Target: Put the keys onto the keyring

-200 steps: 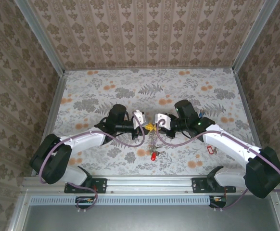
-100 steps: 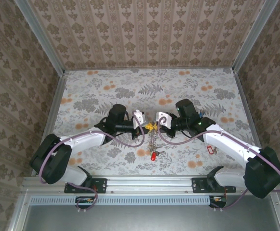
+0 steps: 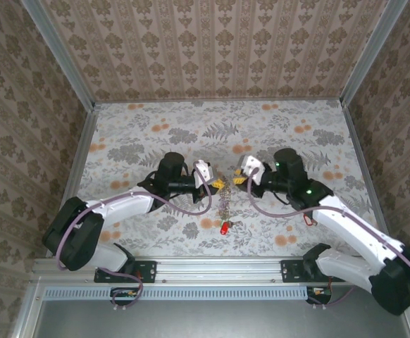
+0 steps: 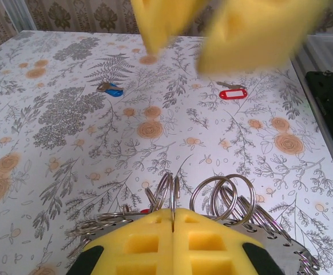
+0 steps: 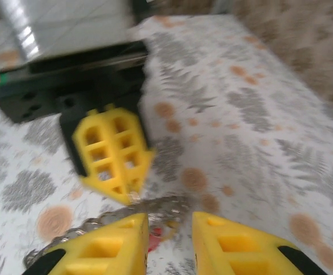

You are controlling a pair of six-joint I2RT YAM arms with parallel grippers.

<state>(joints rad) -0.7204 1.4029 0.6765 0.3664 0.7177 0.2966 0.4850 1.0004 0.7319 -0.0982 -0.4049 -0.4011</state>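
Hanging at centre of the top view, the keyring is clamped in the fully closed left gripper. The right gripper, just beside it, is seen w/ fingers parted, nothing held. One red-tagged key appears threaded at the ring's bottom. A blue-tagged key & a second red-tagged key are left on the table, upper part of the left wrist view.

Table: white with grey ferns and orange blooms. Walls: beige, damask stripes. Pads: yellow. Keyring: silvery. Red tag; blue tag. Arms: white and black; cables purple.
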